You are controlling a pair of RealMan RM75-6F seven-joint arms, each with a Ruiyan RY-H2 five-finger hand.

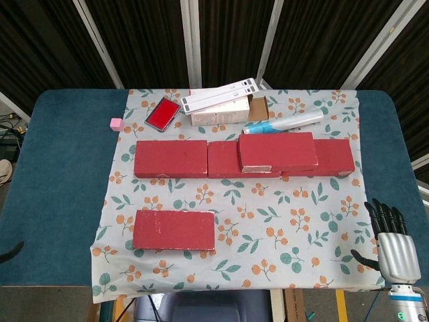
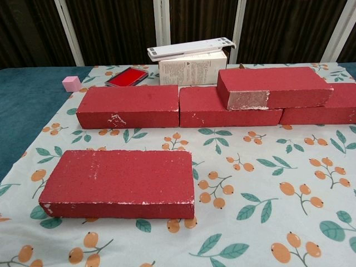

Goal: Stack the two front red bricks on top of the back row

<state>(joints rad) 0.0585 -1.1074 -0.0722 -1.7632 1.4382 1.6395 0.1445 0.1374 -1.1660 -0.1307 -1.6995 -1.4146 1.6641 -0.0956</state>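
The right hand (image 1: 394, 251) sits at the near right corner of the tabletop (image 1: 60, 174), fingers spread apart and pointing away from the robot, holding nothing. The left hand is barely in view: only a dark tip shows at the near left edge in the head view, so its finger state cannot be determined.

The remaining front red brick (image 1: 174, 230) lies flat on the floral cloth (image 1: 281, 221), well to the left of the right hand and slightly beyond it. Its long axis runs left to right, across the direction in which the right hand's fingers point. Judged by position, the brick lies nearer to the left edge of the cloth than to the right hand, so the left arm appears to have the shorter reach; the right hand would have to travel across the cloth.

Farther from the hand, the back row (image 1: 171, 158) of red bricks runs left to right, end touching end. One stacked red brick (image 1: 277, 151) already rests on top of the row toward its right end. The top of the left back brick is bare and lies directly beyond the front brick, which makes it the likely placement spot.
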